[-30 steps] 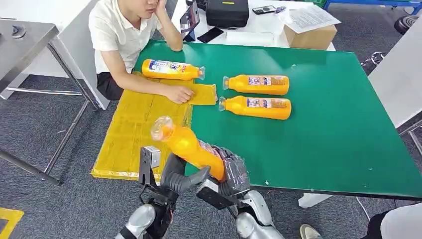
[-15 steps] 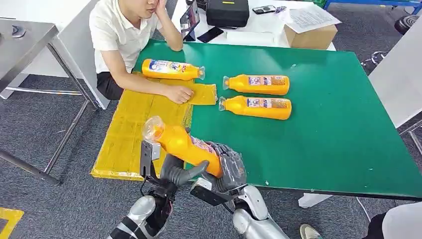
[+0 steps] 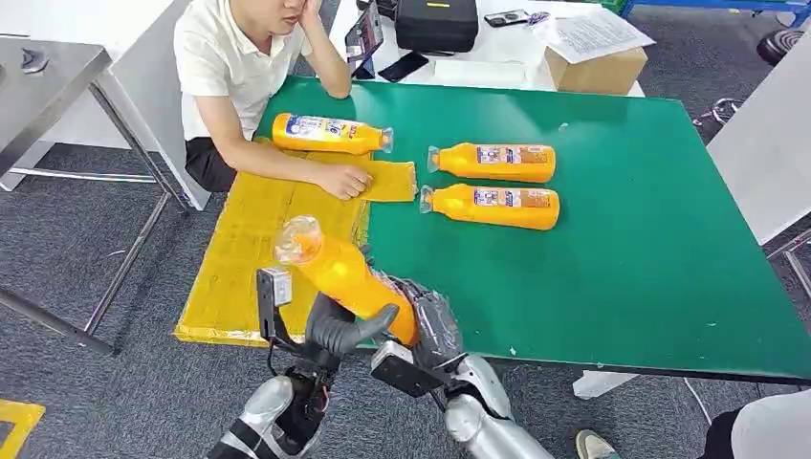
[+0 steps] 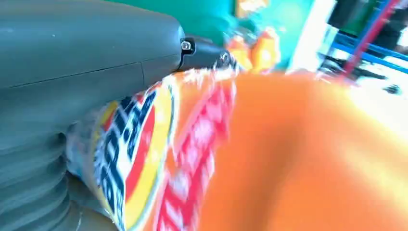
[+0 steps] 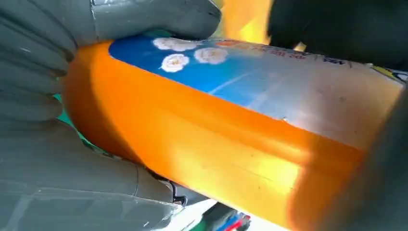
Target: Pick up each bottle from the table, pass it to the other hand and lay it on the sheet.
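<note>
Presently, one bottle (image 3: 349, 277) is being held by both hands at once: right hand (image 3: 435, 330) wrapped round its base, left hand (image 3: 344, 330) closed under its middle. Its long axis is being pointed, cap-first, away from both hands toward the sheet (image 3: 251, 251) just beyond.

You see silver forearms, each ending in a grey ribbed robot hand: left robot hand (image 3: 346, 330), right robot hand (image 3: 432, 330), small screws showing.

One bottle (image 3: 328, 133) on the sheet (image 3: 258, 251), two bottles (image 3: 493, 183) right of it.
</note>
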Robot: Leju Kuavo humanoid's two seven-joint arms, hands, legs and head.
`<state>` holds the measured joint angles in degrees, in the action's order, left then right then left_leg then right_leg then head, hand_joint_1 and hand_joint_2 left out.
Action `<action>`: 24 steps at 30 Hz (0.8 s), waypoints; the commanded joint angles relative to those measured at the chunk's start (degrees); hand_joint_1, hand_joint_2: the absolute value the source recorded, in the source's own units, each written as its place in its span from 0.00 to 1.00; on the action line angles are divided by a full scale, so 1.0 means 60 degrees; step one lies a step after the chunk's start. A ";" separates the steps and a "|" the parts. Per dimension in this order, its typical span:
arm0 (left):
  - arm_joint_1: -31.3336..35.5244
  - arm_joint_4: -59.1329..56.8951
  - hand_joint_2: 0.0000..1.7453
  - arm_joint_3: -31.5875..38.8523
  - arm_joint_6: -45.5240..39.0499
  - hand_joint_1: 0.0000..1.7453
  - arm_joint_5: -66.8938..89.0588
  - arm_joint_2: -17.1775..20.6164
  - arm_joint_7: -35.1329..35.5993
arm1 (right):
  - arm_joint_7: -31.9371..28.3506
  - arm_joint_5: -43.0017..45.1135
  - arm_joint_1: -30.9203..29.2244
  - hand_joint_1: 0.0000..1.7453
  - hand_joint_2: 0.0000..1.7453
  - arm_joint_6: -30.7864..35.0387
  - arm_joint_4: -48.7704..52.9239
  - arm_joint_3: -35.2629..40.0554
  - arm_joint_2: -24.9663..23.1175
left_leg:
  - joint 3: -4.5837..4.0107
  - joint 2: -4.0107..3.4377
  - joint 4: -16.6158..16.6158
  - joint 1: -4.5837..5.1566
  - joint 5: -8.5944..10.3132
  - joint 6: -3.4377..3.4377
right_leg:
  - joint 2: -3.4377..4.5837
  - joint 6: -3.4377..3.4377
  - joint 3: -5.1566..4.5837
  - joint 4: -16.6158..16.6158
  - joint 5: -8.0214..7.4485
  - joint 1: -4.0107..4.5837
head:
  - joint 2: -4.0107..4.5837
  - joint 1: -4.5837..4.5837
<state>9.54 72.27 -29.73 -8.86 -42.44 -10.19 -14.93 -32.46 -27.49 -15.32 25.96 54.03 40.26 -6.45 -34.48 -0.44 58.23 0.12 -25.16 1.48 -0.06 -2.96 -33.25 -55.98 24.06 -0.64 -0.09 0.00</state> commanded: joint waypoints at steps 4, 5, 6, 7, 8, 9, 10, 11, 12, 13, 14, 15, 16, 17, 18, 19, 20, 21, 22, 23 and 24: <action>-0.0041 0.2056 1.00 -0.0319 0.1792 1.00 -0.1711 -0.0456 -0.0071 | -0.1256 0.1050 0.0503 0.00 1.00 -0.1095 -0.0035 0.0654 -0.0269 | 0.0014 0.0047 0.0012 -0.0012 -0.0013 -0.0015 | -0.0044 0.0016 0.0024 -0.0011 0.0028 0.0012 | 0.0000 0.0000; -0.0065 0.2133 1.00 -0.0320 0.1845 1.00 -0.1754 -0.0480 -0.0117 | -0.1256 0.1034 0.0510 0.00 1.00 -0.1047 0.0021 0.0661 -0.0267 | -0.0002 0.0036 0.0014 -0.0014 -0.0008 -0.0011 | -0.0035 0.0011 0.0008 -0.0008 0.0017 0.0014 | 0.0000 0.0003; -0.0102 0.2238 1.00 -0.0315 0.1892 1.00 -0.1803 -0.0513 -0.0170 | -0.1256 0.1064 0.0494 0.00 1.00 -0.1147 -0.0072 0.0647 -0.0308 | 0.0012 0.0049 0.0018 -0.0016 -0.0016 -0.0015 | -0.0045 0.0017 0.0025 -0.0014 0.0030 0.0015 | 0.0000 0.0000; -0.0097 0.2273 1.00 -0.0340 0.1916 1.00 -0.1818 -0.0509 -0.0179 | -0.1256 0.0970 0.0497 0.00 1.00 -0.1021 -0.0003 0.0680 -0.0293 | 0.0000 0.0032 0.0011 -0.0011 -0.0007 -0.0011 | -0.0029 0.0011 0.0009 -0.0007 0.0016 0.0011 | 0.0000 0.0000; -0.0098 0.2287 1.00 -0.0350 0.1920 1.00 -0.1814 -0.0507 -0.0183 | -0.1256 0.0987 0.0505 0.00 1.00 -0.1039 -0.0028 0.0682 -0.0301 | 0.0011 0.0040 0.0019 -0.0014 -0.0016 -0.0014 | -0.0035 0.0015 0.0024 -0.0012 0.0025 0.0013 | 0.0000 -0.0004; -0.0087 0.2301 1.00 -0.0392 0.1969 1.00 -0.1760 -0.0473 -0.0234 | -0.1256 0.1010 0.0495 0.00 1.00 -0.1059 -0.0018 0.0715 -0.0300 | 0.0003 0.0030 0.0012 -0.0013 -0.0008 -0.0011 | -0.0033 0.0012 0.0013 -0.0006 0.0016 0.0012 | 0.0000 0.0000; -0.0095 0.2283 1.00 -0.0400 0.1970 1.00 -0.1752 -0.0478 -0.0250 | -0.1256 0.1033 0.0487 0.00 1.00 -0.1088 -0.0036 0.0721 -0.0307 | 0.0012 0.0038 0.0014 -0.0015 -0.0012 -0.0014 | -0.0042 0.0017 0.0023 -0.0009 0.0023 0.0014 | 0.0000 0.0000; -0.0078 0.2259 1.00 -0.0418 0.1985 1.00 -0.1748 -0.0474 -0.0274 | -0.1256 0.1065 0.0446 0.00 1.00 -0.1006 -0.0014 0.0763 -0.0293 | 0.0002 0.0034 0.0011 -0.0012 -0.0005 -0.0010 | -0.0041 0.0013 0.0012 -0.0006 0.0017 0.0011 | 0.0000 0.0000; -0.0066 0.2241 1.00 -0.0449 0.2016 1.00 -0.1703 -0.0458 -0.0314 | -0.1256 0.1101 0.0414 0.00 1.00 -0.1034 -0.0047 0.0761 -0.0290 | 0.0012 0.0049 0.0014 -0.0015 -0.0010 -0.0014 | -0.0053 0.0018 0.0026 -0.0009 0.0025 0.0014 | 0.0000 0.0000; -0.0040 0.2228 1.00 -0.0496 0.2068 1.00 -0.1656 -0.0443 -0.0352 | -0.1256 0.1088 0.0387 0.00 1.00 -0.0976 0.0000 0.0770 -0.0283 | 0.0004 0.0036 0.0010 -0.0014 -0.0005 -0.0011 | -0.0041 0.0014 0.0013 -0.0005 0.0017 0.0013 | 0.0000 0.0000; -0.0005 0.2200 1.00 -0.0547 0.2075 1.00 -0.1390 -0.0416 -0.0554 | -0.1256 0.1174 0.0368 0.00 1.00 -0.1033 0.0026 0.0753 -0.0254 | 0.0018 0.0051 0.0015 -0.0014 -0.0014 -0.0017 | -0.0053 0.0020 0.0029 -0.0012 0.0030 0.0013 | 0.0000 -0.0004; 0.0007 0.2173 1.00 -0.0541 0.2047 1.00 -0.1325 -0.0428 -0.0614 | -0.1256 0.1149 0.0354 0.00 0.00 -0.1017 0.0030 0.0737 -0.0252 | 0.0009 0.0040 0.0014 -0.0016 -0.0009 -0.0014 | -0.0043 0.0016 0.0019 -0.0008 0.0022 0.0015 | 0.0000 0.0000; 0.0031 0.2148 1.00 -0.0531 0.1899 1.00 -0.1128 -0.0401 -0.0702 | -0.1256 0.1156 0.0361 0.00 0.00 -0.1022 0.0033 0.0711 -0.0253 | 0.0002 0.0029 0.0006 -0.0010 -0.0002 -0.0009 | -0.0034 0.0011 0.0008 -0.0003 0.0012 0.0010 | 0.0000 0.0000; 0.0162 0.2025 1.00 -0.0606 0.1268 1.00 -0.0324 -0.0279 -0.0979 | -0.1256 0.1125 0.0403 0.00 0.00 -0.1029 0.0003 0.0601 -0.0268 | 0.0009 0.0040 0.0011 -0.0012 -0.0008 -0.0013 | -0.0044 0.0015 0.0021 -0.0006 0.0021 0.0011 | 0.0000 0.0000; 0.0308 0.1840 1.00 -0.0648 0.0587 1.00 0.0519 -0.0157 -0.1231 | -0.1256 0.1062 0.0446 0.00 0.00 -0.0943 -0.0019 0.0563 -0.0254 | 0.0005 0.0033 0.0007 -0.0012 -0.0004 -0.0011 | -0.0038 0.0013 0.0014 -0.0002 0.0014 0.0011 | 0.0000 0.0000; 0.0389 0.1660 1.00 -0.0600 0.0356 1.00 0.0744 -0.0170 -0.1322 | -0.1256 0.1032 0.0515 0.00 0.00 -0.0867 -0.0019 0.0519 -0.0235 | 0.0017 0.0050 0.0004 -0.0013 -0.0006 -0.0015 | -0.0053 0.0017 0.0030 -0.0002 0.0022 0.0012 | 0.0000 -0.0004; 0.0432 0.1596 1.00 -0.0564 0.0350 1.00 0.0737 -0.0165 -0.1315 | -0.1256 0.1020 0.0537 0.00 0.00 -0.0851 -0.0006 0.0526 -0.0215 | 0.0011 0.0048 0.0003 -0.0013 -0.0001 -0.0012 | -0.0053 0.0014 0.0025 0.0002 0.0016 0.0012 | 0.0000 0.0000; 0.0469 0.1531 1.00 -0.0545 0.0367 1.00 0.0742 -0.0162 -0.1333 | -0.1256 0.1011 0.0563 0.00 0.00 -0.0825 0.0013 0.0531 -0.0190 | 0.0023 0.0065 0.0001 -0.0014 -0.0003 -0.0017 | -0.0068 0.0019 0.0041 0.0001 0.0025 0.0013 | 0.0000 -0.0004; 0.0469 0.1531 1.00 -0.0545 0.0367 1.00 0.0742 -0.0162 -0.1333 | -0.1256 0.1011 0.0563 0.00 0.00 -0.0825 0.0013 0.0531 -0.0190 | 0.0021 0.0051 -0.0004 -0.0010 0.0000 -0.0012 | -0.0053 0.0014 0.0032 0.0005 0.0017 0.0009 | 0.0000 0.0000; 0.0469 0.1531 1.00 -0.0545 0.0367 1.00 0.0742 -0.0162 -0.1333 | -0.1256 0.1011 0.0563 0.00 0.00 -0.0825 0.0013 0.0531 -0.0190 | 0.0008 0.0039 -0.0001 -0.0010 0.0000 -0.0011 | -0.0037 0.0012 0.0018 0.0004 0.0010 0.0009 | 0.0000 0.0007; 0.0469 0.1531 1.00 -0.0545 0.0367 1.00 0.0742 -0.0162 -0.1333 | -0.1256 0.1011 0.0563 0.00 0.00 -0.0825 0.0013 0.0531 -0.0190 | 0.0018 0.0052 -0.0001 -0.0005 -0.0004 -0.0015 | -0.0046 0.0017 0.0030 -0.0004 0.0020 0.0005 | 0.0000 -0.0004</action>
<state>6.10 83.47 -29.20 -5.86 -38.62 -10.25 -22.08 -40.24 -20.39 -13.67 22.16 57.68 40.26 -7.48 -34.50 -0.46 58.23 0.13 -25.16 1.48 -0.06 -2.95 -33.28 -55.98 24.05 -0.65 -0.09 -0.02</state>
